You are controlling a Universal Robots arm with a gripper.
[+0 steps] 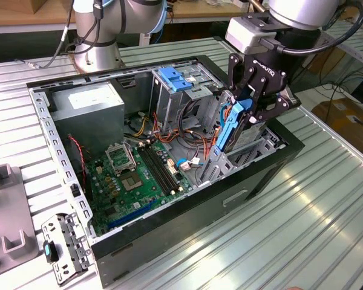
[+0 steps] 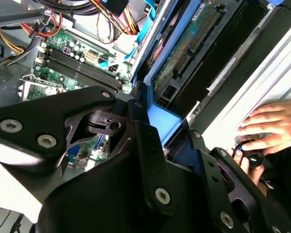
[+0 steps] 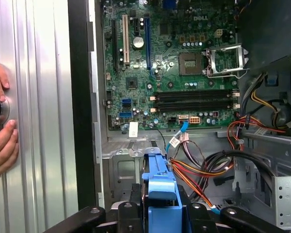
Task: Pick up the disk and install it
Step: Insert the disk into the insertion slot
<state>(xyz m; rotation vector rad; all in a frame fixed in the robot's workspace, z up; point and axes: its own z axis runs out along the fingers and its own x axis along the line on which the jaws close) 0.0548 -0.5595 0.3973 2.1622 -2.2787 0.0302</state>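
Observation:
My gripper (image 1: 249, 104) is shut on the disk (image 1: 228, 128), gripping its blue carrier frame at the upper end. The disk hangs steeply tilted, its lower end down in the metal drive bay (image 1: 254, 150) on the exterior view's right side of the open computer case (image 1: 187, 208). In the second wrist view the disk's green circuit board (image 2: 184, 53) and blue frame (image 2: 164, 122) run away from my black fingers (image 2: 145, 145). In the first wrist view the blue frame (image 3: 160, 187) sits between my fingers above the bay floor (image 3: 123, 172).
Inside the case lie the motherboard (image 1: 139, 175), loose cables (image 1: 181, 136), a grey power-supply box (image 1: 88, 103) and a drive cage with a blue handle (image 1: 172, 78). A metal bracket (image 1: 63, 244) lies on the table. A person's hand (image 2: 266, 127) rests on the table beside the case.

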